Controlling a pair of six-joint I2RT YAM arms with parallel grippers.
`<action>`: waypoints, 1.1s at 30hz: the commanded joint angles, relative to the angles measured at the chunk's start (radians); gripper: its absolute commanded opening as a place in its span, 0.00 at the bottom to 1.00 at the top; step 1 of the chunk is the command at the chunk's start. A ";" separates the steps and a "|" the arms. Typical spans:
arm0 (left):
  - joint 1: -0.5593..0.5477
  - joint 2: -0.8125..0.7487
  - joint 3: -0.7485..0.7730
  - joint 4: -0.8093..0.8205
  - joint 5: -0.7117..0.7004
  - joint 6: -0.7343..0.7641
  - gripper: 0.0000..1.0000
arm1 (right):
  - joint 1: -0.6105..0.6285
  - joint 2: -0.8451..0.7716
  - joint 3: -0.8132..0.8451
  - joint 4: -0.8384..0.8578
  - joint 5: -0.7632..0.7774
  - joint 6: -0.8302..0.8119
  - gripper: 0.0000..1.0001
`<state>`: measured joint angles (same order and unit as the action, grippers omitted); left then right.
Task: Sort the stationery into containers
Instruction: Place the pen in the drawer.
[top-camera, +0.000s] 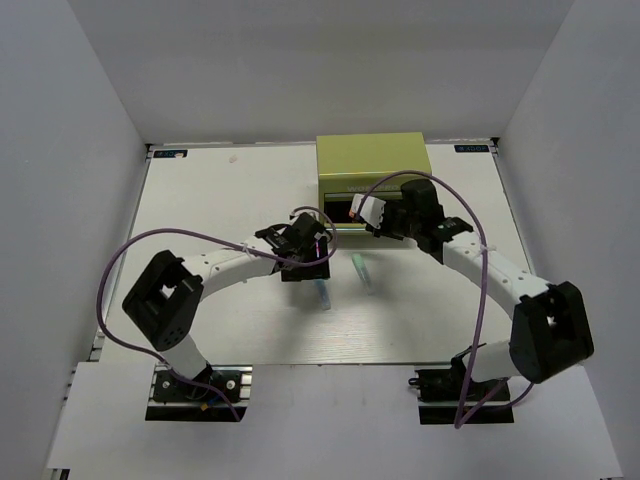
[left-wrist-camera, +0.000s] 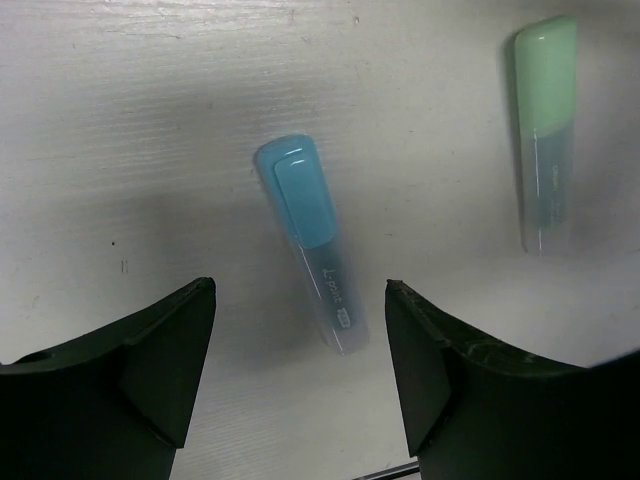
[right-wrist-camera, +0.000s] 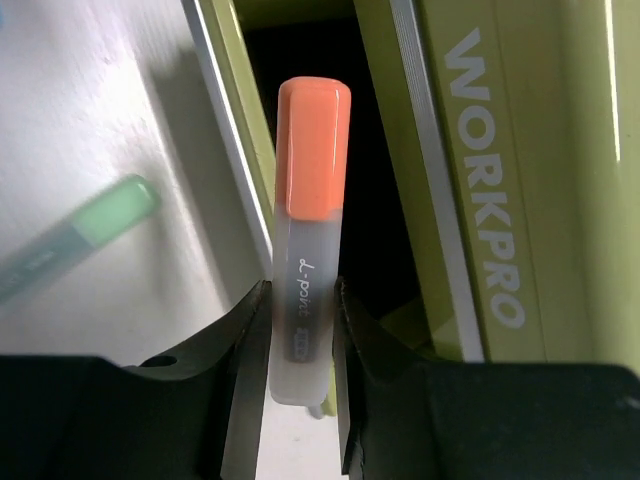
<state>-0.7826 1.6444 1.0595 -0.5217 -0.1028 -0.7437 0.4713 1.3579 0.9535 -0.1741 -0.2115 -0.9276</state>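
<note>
Right gripper (right-wrist-camera: 300, 345) is clamping the orange-capped marker (right-wrist-camera: 311, 190) by its clear barrel, probably light and slick. Left gripper (left-wrist-camera: 300, 290) is gaping over the blue-capped marker (left-wrist-camera: 305, 225).

The white surface (top-camera: 200, 200) carries an olive-green tool chest (top-camera: 372, 158) at its far middle. Nearer, two markers lie flat and apart: a blue-capped marker (left-wrist-camera: 308, 235) on the left and a green-capped marker (left-wrist-camera: 545, 130) on the right.
</note>
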 joint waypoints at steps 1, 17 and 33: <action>-0.010 0.008 0.054 -0.038 -0.038 -0.029 0.79 | -0.016 0.047 0.074 0.084 0.030 -0.154 0.03; -0.063 0.097 0.103 -0.092 -0.078 -0.094 0.80 | -0.043 0.192 0.163 0.087 0.054 -0.137 0.50; -0.072 0.267 0.220 -0.182 -0.152 -0.171 0.70 | -0.111 -0.158 -0.014 0.013 -0.206 0.282 0.53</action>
<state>-0.8486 1.8778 1.2400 -0.6800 -0.2199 -0.8856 0.3641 1.2243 0.9943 -0.1684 -0.3569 -0.7448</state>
